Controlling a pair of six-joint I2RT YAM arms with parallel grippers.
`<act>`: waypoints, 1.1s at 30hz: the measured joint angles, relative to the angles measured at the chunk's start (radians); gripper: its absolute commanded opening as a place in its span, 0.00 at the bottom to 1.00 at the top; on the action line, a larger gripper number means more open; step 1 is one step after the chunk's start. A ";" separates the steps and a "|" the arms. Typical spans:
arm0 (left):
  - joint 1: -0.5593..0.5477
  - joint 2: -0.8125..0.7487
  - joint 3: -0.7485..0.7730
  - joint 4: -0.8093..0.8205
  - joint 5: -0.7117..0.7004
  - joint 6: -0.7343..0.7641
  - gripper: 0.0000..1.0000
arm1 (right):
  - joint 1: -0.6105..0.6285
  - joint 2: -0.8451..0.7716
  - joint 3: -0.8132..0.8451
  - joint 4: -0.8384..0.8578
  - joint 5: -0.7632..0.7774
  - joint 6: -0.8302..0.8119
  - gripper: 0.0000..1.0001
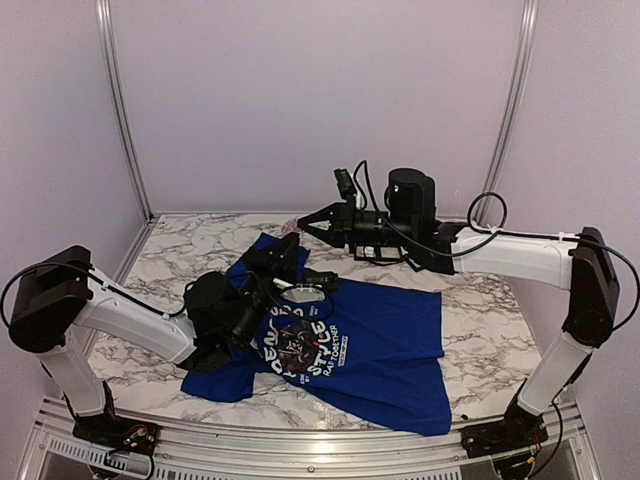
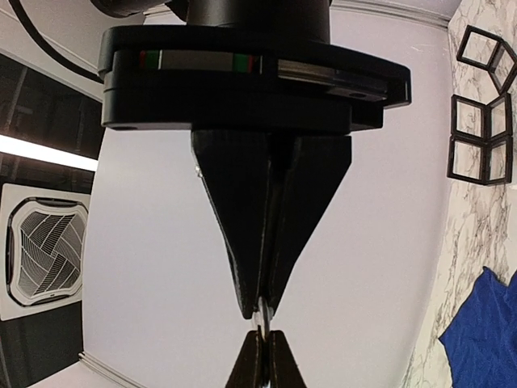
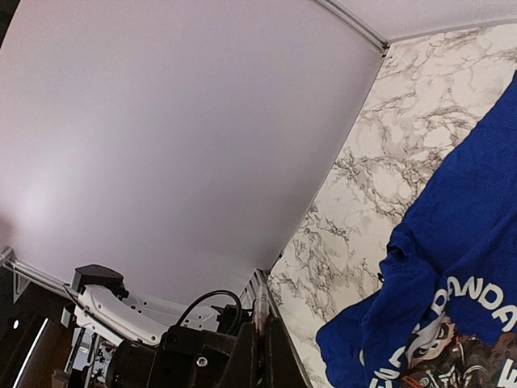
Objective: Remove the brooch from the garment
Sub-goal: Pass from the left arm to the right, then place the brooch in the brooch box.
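Shirt [image 1: 380,340] of royal-blue cloth lies rumpled on the grey-veined marble bench [image 1: 190,250]. It is chest up, and a ring of white lettering shows around a black-and-white panda [image 3: 426,346].

The left hand [image 2: 260,305] is above the shirt's far left part, near a sleeve, and points toward the back wall. Its tapered black fingers are pressed fully together, with no cloth caught in them. A thin pale sliver shows right at their tips. It is too small to name, and I cannot tell whether it is the brooch; no brooch can be picked out on the shirt either.

The right hand [image 1: 305,222] reaches in from the right, above the bench just beyond the shirt's far edge. Its fingers are also closed tight, with a small, pale pinkish, clear thing held at their tips. In the left wrist view the two hands meet almost tip to tip. The shirt lies below and nearer than both sets of fingertips.

Black wire frames [image 2: 483,105], shaped like open cubes, stand on the bench by the smooth, pale lilac back wall.
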 measured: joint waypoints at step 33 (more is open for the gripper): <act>-0.079 -0.255 0.034 -0.476 -0.211 -0.659 0.99 | -0.049 0.000 -0.026 0.006 0.120 -0.066 0.00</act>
